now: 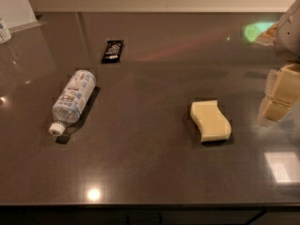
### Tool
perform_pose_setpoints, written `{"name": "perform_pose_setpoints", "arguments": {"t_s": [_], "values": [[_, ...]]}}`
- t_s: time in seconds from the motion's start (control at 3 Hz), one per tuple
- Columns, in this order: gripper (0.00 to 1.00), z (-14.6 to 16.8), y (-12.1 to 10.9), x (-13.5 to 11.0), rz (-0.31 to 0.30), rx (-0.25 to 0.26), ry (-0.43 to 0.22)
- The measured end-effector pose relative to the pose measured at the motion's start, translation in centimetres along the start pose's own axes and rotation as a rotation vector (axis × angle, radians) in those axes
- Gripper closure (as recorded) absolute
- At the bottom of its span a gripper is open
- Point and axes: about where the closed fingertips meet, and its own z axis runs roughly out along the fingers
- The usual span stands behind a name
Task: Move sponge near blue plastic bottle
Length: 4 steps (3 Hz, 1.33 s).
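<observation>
The sponge (210, 121), a pale yellow foam block with wavy sides, lies flat on the dark countertop (150, 163), right of centre. The blue plastic bottle (72, 100) lies on its side at the left, white cap pointing toward the front edge. My gripper (280, 97) hangs at the right edge of the view, its pale yellow blocky fingers above the counter and to the right of the sponge, apart from it. It holds nothing that I can see.
A small black snack wrapper (112, 50) lies behind the bottle toward the back. A white container (3, 30) stands at the far left edge. A wall runs along the back of the counter.
</observation>
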Motion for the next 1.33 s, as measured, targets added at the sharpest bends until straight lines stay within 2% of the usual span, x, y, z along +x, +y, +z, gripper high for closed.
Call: {"name": "perform_pose_setpoints", "arguments": {"t_s": [0.33, 0.67, 1.33], "values": [[0.00, 0.1, 0.1, 0.0, -0.002, -0.002, -0.005], [0.00, 1.5, 1.3, 0.0, -0.017, -0.033, -0.024], [0.00, 6.4, 3.3, -0.6, -0.018, -0.092, -0.097]]}}
